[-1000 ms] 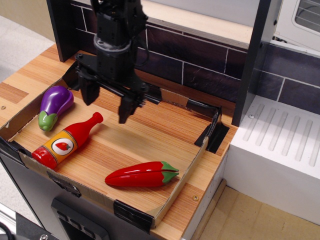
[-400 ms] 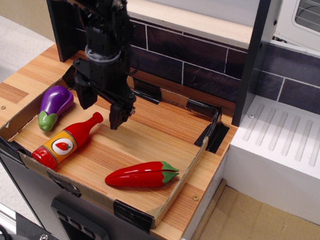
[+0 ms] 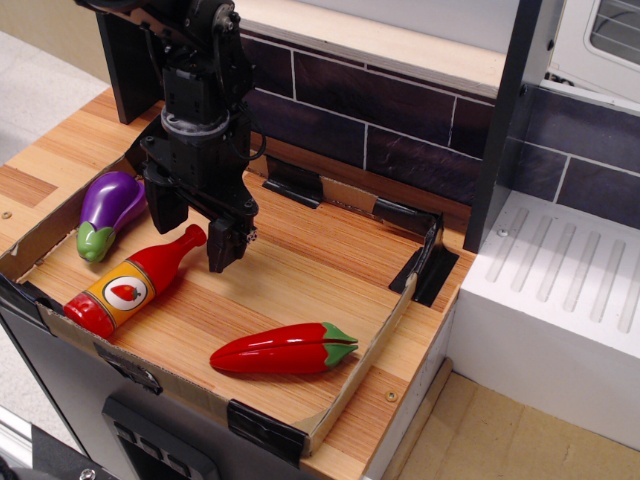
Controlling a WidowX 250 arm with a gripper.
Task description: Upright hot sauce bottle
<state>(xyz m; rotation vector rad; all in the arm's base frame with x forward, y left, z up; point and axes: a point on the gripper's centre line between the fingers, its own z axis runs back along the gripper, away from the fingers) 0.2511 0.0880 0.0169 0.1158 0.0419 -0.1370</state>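
1. The light striped wooden counter (image 3: 60, 150) carries a shallow cardboard tray with black corner brackets (image 3: 370, 345); the wood grain shows as the tray's floor.
2. A glossy red plastic hot sauce bottle with an orange-yellow label (image 3: 130, 282) lies on its side near the tray's left front edge, neck toward the back.
3. A glossy purple toy eggplant with a green cap (image 3: 110, 212) lies just behind it, apart.
4. A glossy red chili pepper with a green stem (image 3: 285, 349) lies near the front right.

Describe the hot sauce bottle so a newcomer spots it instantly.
In the shallow cardboard tray on the wooden counter, look front-left, below the black gripper. The glossy red plastic bottle lies on its side; unlike the red chili pepper, it wears an orange-yellow label band.
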